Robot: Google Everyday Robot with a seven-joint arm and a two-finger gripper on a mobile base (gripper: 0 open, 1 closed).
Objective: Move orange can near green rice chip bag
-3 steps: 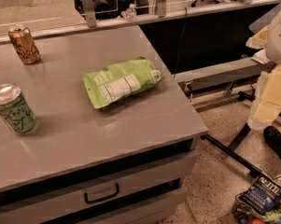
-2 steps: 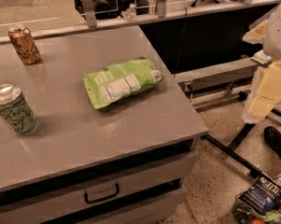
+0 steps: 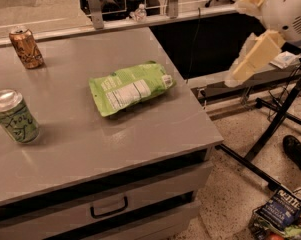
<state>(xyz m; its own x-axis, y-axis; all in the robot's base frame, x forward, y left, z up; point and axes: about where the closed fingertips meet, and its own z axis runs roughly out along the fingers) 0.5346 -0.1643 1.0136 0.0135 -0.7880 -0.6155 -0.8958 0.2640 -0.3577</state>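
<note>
The cream-coloured gripper (image 3: 253, 55), carried on a rounded white arm, was seen raised in the air off the right edge of the table, well apart from everything on it. It was spread wide open. Compared with a second earlier, it had been lifted higher and shifted left, toward the table. Nothing was held.

Nearest to it, the green rice chip bag (image 3: 131, 87), a flat lime-green crinkly packet with a white label panel, was laid near the middle of the grey flat-topped table (image 3: 140, 139), unmoved. The orange can (image 3: 26, 48), a slim copper-orange metal drink can with dark scribbles, was left upright at the far left corner, unchanged and well apart from the bag. A pale green can (image 3: 14, 116) with scribbled script was stood at the left edge, also unmoved.
</note>
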